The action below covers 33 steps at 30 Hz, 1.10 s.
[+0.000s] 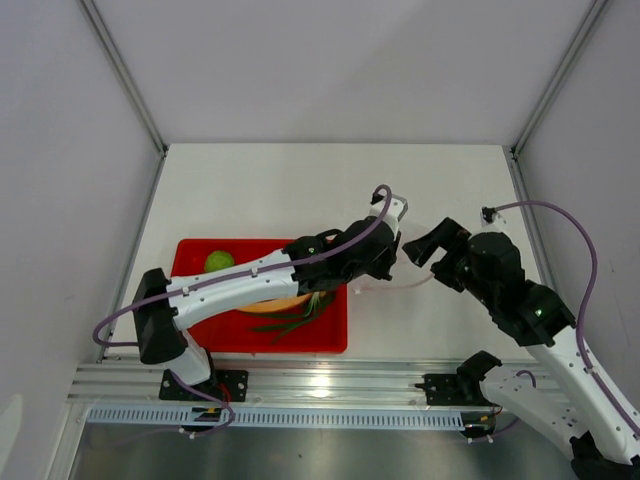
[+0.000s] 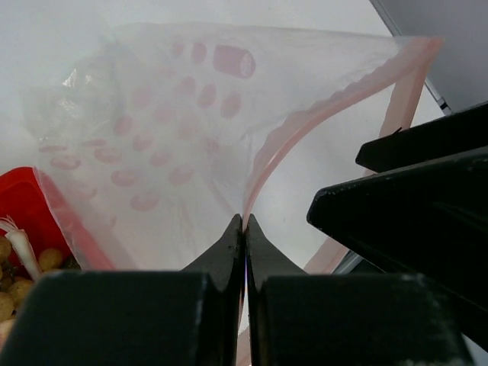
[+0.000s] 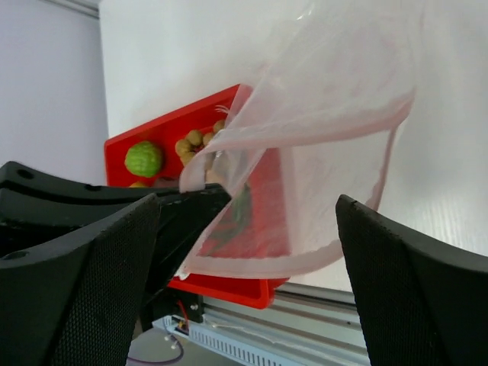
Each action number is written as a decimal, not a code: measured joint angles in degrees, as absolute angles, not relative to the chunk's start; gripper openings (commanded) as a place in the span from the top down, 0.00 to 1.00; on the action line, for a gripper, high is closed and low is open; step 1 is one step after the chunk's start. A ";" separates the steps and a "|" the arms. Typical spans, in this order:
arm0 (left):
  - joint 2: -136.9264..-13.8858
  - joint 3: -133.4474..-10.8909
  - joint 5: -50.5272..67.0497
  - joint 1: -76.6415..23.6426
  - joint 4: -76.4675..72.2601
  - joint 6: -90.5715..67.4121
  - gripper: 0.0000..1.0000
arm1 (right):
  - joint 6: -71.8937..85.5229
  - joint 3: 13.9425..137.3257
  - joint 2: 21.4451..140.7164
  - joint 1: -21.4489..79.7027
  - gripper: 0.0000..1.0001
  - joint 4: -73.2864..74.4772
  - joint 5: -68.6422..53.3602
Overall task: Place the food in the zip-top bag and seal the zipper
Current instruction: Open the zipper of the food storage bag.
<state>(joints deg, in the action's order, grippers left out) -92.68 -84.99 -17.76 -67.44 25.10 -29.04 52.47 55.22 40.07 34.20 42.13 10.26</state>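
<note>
Just right of the tray (image 1: 200,250), we see the bag (image 3: 335,114) held up by the left gripper (image 2: 244,229), with no food in it.
The bag is clear with pink dots and hangs above the table (image 1: 300,190) at the tray's right edge, its mouth gaping. The left fingers are pressed together on the zipper (image 2: 305,130), pinching one side of the pink strip. The right gripper (image 3: 248,202) faces it from the right, fingers spread wide on either side of the bag and holding nothing. We cannot tell whether they touch the plastic. In the tray the green ball (image 1: 219,261) lies at the far left. The tan balls (image 3: 194,141) sit beside it, the stalks (image 1: 300,318) lie toward the near right, and the long orange-rimmed thing (image 1: 280,303) is partly hidden under the left arm.
</note>
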 measured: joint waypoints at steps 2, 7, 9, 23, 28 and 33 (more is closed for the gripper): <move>-92.68 -86.41 -17.63 -67.09 26.35 -29.76 0.99 | 50.61 57.28 41.08 34.20 0.01 44.23 11.64; -92.90 -91.44 -17.65 -66.04 27.88 -31.66 0.99 | 45.98 62.22 40.51 34.20 0.01 49.76 16.03; -93.06 -92.97 -17.65 -65.36 28.08 -32.69 0.99 | 43.55 63.51 39.97 34.20 0.01 50.74 15.99; -95.00 -97.54 -17.17 -63.92 31.92 -37.15 1.00 | 39.53 66.26 43.86 34.26 0.12 52.18 11.62; -95.00 -97.54 -15.51 -63.92 31.70 -38.52 0.99 | 41.63 66.83 44.95 34.26 0.21 52.58 13.74; -95.00 -97.43 -14.13 -63.92 30.76 -39.77 0.99 | 44.18 67.24 47.94 34.24 0.34 52.88 15.46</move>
